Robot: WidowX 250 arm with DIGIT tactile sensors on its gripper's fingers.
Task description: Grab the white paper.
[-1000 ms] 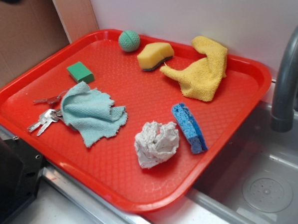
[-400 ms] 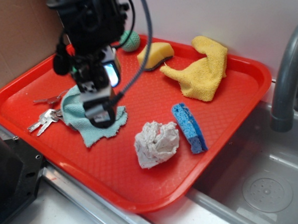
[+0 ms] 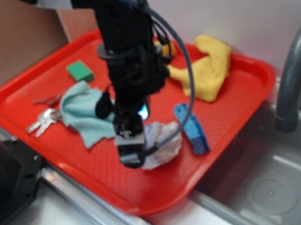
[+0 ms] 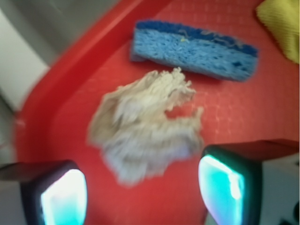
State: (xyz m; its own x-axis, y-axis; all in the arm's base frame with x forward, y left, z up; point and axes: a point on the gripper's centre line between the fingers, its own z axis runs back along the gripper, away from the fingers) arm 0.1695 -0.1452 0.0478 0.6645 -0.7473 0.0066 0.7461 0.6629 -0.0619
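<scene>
Wrist: white paper (image 4: 143,129), sponge (image 4: 197,49) in tray (image 4: 56,122).

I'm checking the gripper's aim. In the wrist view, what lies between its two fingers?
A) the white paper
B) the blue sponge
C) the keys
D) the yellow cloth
A: the white paper lies in the gap of the open gripper, the blue sponge beyond it.

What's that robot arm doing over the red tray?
It is reaching for the white paper, a crumpled wad on the red tray next to a blue sponge. The gripper is open, with one finger on each side of the paper, and has not closed on it yet.
</scene>
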